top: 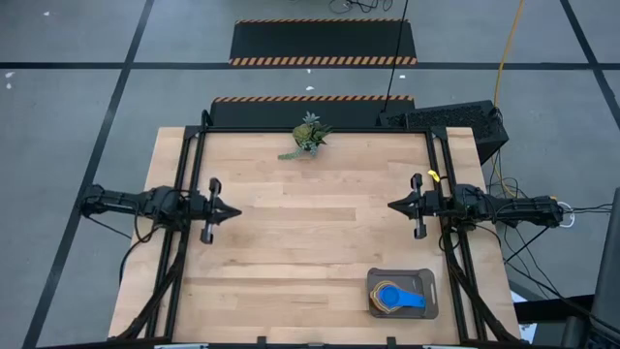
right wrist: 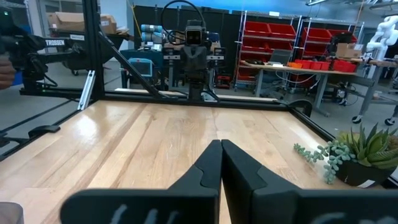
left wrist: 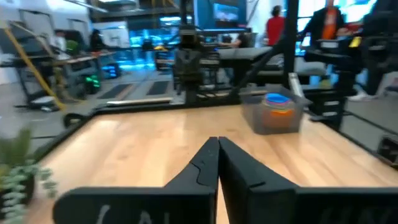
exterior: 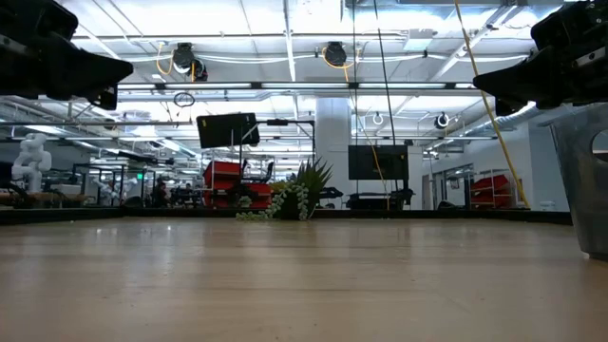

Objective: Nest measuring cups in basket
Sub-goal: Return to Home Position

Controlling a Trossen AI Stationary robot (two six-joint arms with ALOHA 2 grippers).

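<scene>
Pinching nothing, left claw [top: 236, 210] and right claw [top: 391, 206] sit closed; basket [top: 427, 279] half-hides measuring cups [top: 395, 298].

Big robot lab/workshop: red bin racks [right wrist: 267, 40], work tables [right wrist: 298, 67] w/ gear, hanging screens [exterior: 226, 129], a white robot [right wrist: 382, 31] & black mats [top: 323, 44] w/ striped edges on grey floor.

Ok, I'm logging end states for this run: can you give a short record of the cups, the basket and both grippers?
measuring cups: stacked, blue one on top, inside the basket
basket position: on the table, corner on the right arm's side, away from the plant
left gripper: shut, empty, above the table's left side
right gripper: shut, empty, above the table's right side
plant: at the opposite table edge, nothing touching it
</scene>
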